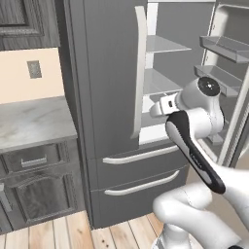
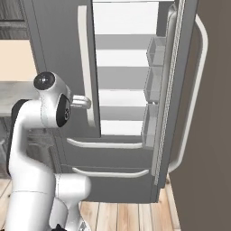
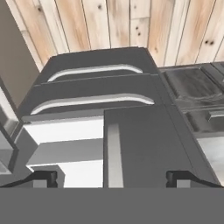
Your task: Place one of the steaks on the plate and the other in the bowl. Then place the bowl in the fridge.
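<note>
The fridge [image 1: 107, 73] stands straight ahead, its left door shut and its right door [image 2: 180, 90] swung wide open, showing white shelves [image 2: 119, 97] and door bins [image 1: 223, 48]. My arm reaches toward the opening, the hand [image 1: 164, 105] level with the lower shelf by the left door's long pale handle [image 2: 84, 63]. In the hand view my gripper [image 3: 111, 178] is open with nothing between its fingertips [image 3: 43, 178], and it looks down over the fridge front [image 3: 144, 144] and its two drawers [image 3: 87, 100]. The steaks, the plate and the bowl are out of view.
A marble counter [image 1: 34, 121] over grey cabinets [image 1: 39, 189] adjoins the fridge on the left. The open door's outer face and curved handle [image 2: 200, 90] stand close to a brown wall [image 2: 214, 149] on the right. Wooden floor [image 1: 73, 233] lies below.
</note>
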Controlling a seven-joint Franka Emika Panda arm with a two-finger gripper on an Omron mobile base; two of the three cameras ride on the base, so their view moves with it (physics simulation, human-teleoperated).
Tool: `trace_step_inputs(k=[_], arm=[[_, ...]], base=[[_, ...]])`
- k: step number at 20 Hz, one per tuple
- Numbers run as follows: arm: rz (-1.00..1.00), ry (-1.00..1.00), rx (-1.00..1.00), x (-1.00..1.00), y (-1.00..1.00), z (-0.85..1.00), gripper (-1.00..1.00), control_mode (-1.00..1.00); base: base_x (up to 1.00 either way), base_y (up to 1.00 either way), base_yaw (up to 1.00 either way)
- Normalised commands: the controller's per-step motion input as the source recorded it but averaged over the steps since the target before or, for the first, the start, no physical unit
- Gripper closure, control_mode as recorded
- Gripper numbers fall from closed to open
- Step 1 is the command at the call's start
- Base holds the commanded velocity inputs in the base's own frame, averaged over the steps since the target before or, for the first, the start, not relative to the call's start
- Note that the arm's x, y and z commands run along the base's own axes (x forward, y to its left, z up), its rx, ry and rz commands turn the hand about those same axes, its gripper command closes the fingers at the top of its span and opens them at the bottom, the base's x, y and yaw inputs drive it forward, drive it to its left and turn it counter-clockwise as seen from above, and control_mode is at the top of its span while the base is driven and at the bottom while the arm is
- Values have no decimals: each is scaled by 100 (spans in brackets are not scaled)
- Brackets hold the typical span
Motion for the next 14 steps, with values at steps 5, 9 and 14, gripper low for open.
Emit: trace_step_inputs(k=[5, 9, 14], arm=[[7, -7, 0, 46, 19, -15, -100, -100], [1, 0, 0, 48, 16, -12, -100, -100], [0, 0, 0, 46, 0, 0, -100, -100]], base=[[0, 0, 0], [0, 0, 0], [0, 0, 0]])
